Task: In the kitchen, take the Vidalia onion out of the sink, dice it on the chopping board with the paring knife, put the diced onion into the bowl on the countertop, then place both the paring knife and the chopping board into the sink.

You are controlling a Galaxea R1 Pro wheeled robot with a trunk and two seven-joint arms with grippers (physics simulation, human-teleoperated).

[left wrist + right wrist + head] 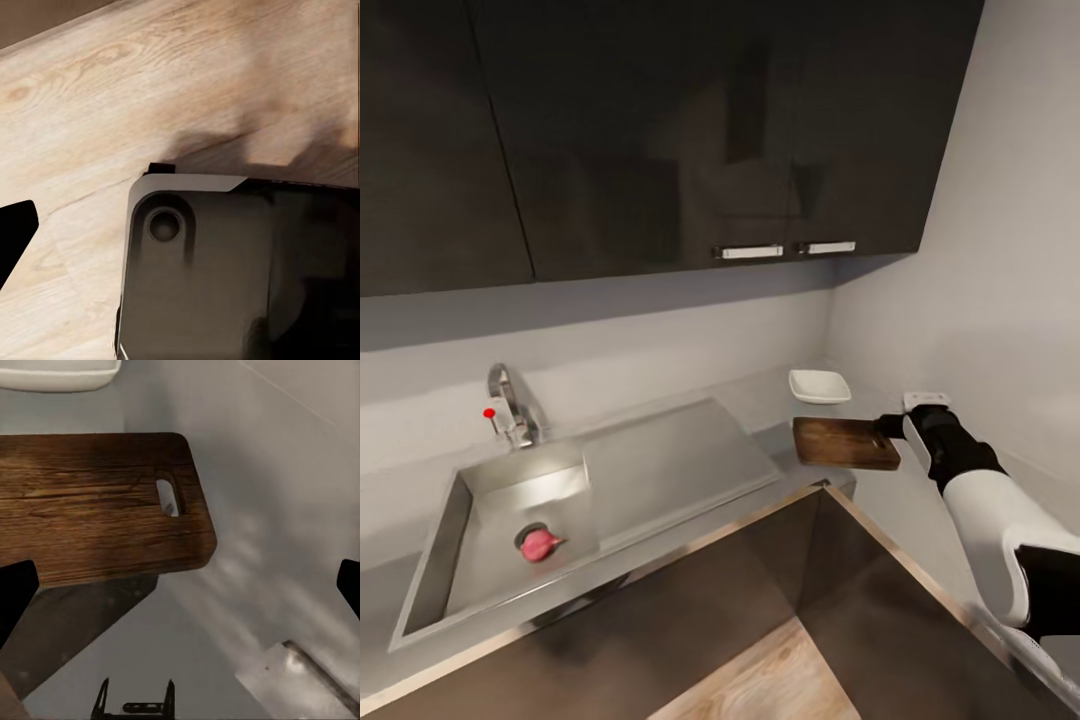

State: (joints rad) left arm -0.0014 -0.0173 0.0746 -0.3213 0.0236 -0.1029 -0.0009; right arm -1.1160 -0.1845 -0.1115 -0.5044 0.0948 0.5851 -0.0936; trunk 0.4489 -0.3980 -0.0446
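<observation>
The Vidalia onion (540, 544), pinkish-red, lies in the sink (460, 520) beside the drain, below the chrome tap (510, 405). The chopping board (845, 442) (97, 510) lies at the countertop (760, 400) corner, handle slot toward my right arm, and casts an offset shadow below. My right gripper (888, 428) (180, 592) is open at the board's slotted end, its fingers spread wide with nothing between them. The white bowl (819, 386) (56, 375) stands just behind the board. My left gripper's dark finger (15, 236) hangs over the wooden floor. The paring knife is out of view.
Dark wall cabinets (660, 140) with metal handles hang above the counter. A steel drainboard (660, 465) lies between sink and board. A white wall (1000, 250) closes the right side. My base (225, 277) stands on the wooden floor (770, 680).
</observation>
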